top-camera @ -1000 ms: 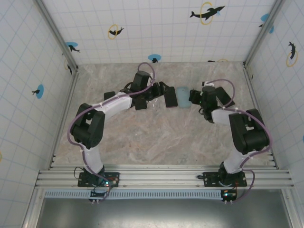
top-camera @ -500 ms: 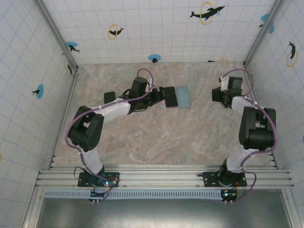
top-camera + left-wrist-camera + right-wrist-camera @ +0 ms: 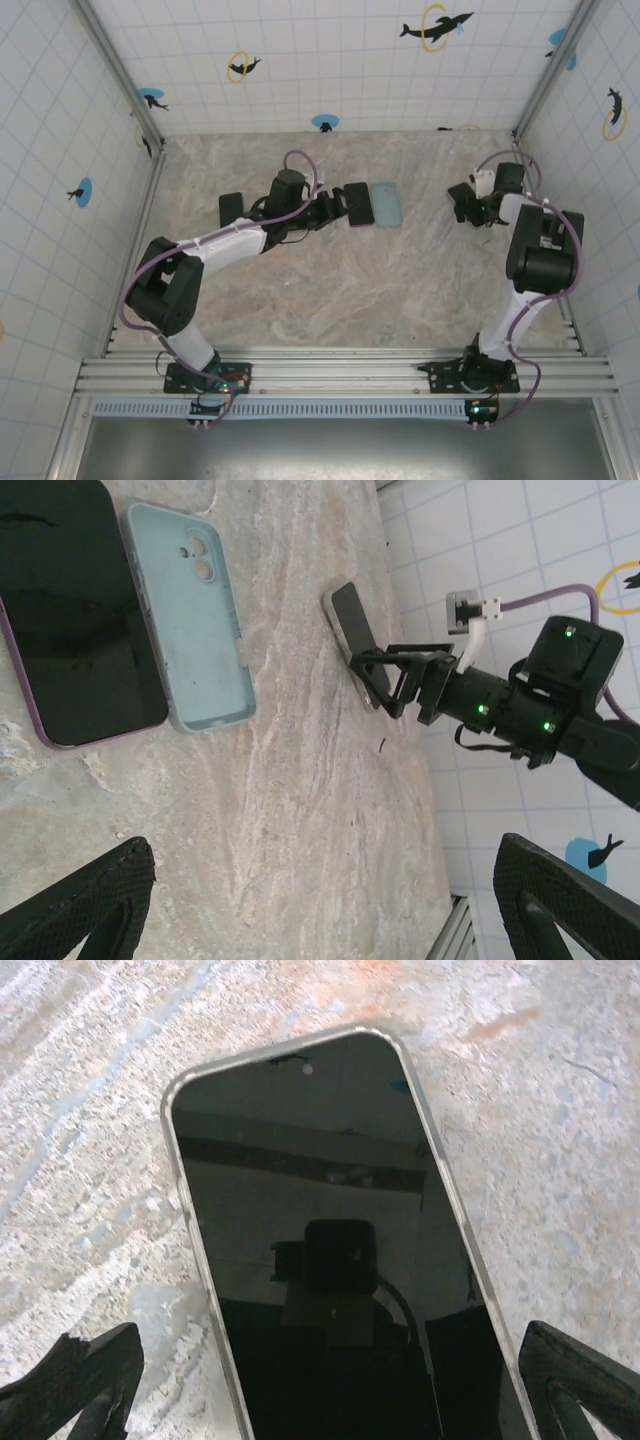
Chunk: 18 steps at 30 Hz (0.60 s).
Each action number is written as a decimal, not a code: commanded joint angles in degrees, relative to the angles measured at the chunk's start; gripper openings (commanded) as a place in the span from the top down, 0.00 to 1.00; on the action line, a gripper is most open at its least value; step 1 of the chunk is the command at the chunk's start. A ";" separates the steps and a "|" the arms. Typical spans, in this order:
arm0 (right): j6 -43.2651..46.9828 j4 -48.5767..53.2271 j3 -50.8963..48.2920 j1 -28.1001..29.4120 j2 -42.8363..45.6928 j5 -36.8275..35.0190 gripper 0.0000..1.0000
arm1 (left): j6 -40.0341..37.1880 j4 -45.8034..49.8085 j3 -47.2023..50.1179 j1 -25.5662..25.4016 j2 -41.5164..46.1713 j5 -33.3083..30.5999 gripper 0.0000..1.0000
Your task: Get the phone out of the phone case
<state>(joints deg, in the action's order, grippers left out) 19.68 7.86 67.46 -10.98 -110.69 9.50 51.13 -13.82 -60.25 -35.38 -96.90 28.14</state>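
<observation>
The light blue phone case [image 3: 386,204] lies empty on the marble table, its inner side up [image 3: 190,620]. Just left of it, touching or nearly so, lies a black phone [image 3: 358,203] with a purple rim [image 3: 70,620], screen up. My left gripper [image 3: 335,207] hangs left of that phone, open, with only bare table between its fingers [image 3: 330,920]. Far right, my right gripper [image 3: 465,203] stands open over a second dark phone [image 3: 330,1220] with a silver rim. That phone lies flat, its near end between the fingers [image 3: 580,1380] with a gap on each side.
Another flat dark object [image 3: 231,208] lies left of the left arm. Tiled walls close in the table on three sides; the right gripper [image 3: 400,675] works near the right wall [image 3: 580,150]. Open marble floor [image 3: 350,290] spreads in front of the phones.
My right gripper has swung from beside the case to the table's right side and opened wider. The left gripper has drawn back slightly toward me and opened a little more.
</observation>
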 commanded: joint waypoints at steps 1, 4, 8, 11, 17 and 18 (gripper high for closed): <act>1.67 6.48 6.68 0.11 -3.61 1.09 0.01 | -1.21 1.24 1.00 0.00 1.59 1.58 0.10; 2.24 9.75 10.07 0.16 -5.77 0.76 0.01 | -1.81 1.64 1.10 0.00 1.73 1.61 0.11; 2.16 13.16 13.74 0.35 -8.23 0.03 0.01 | -2.62 2.59 0.93 0.01 1.45 2.07 0.10; 2.16 16.98 16.73 0.36 -10.06 1.66 0.01 | -3.30 3.67 0.62 -0.03 1.41 2.09 0.10; 2.96 20.12 17.44 0.52 -10.71 3.02 0.01 | -4.37 5.19 0.38 0.13 1.61 2.16 0.10; 3.36 20.66 17.45 0.69 -10.80 2.87 0.01 | -4.38 5.23 0.31 0.09 1.55 2.31 0.10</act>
<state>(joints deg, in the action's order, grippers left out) 21.96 23.75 82.87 -10.83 -120.25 11.00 48.42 -10.00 -59.66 -35.38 -96.84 29.39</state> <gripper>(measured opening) 0.989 0.898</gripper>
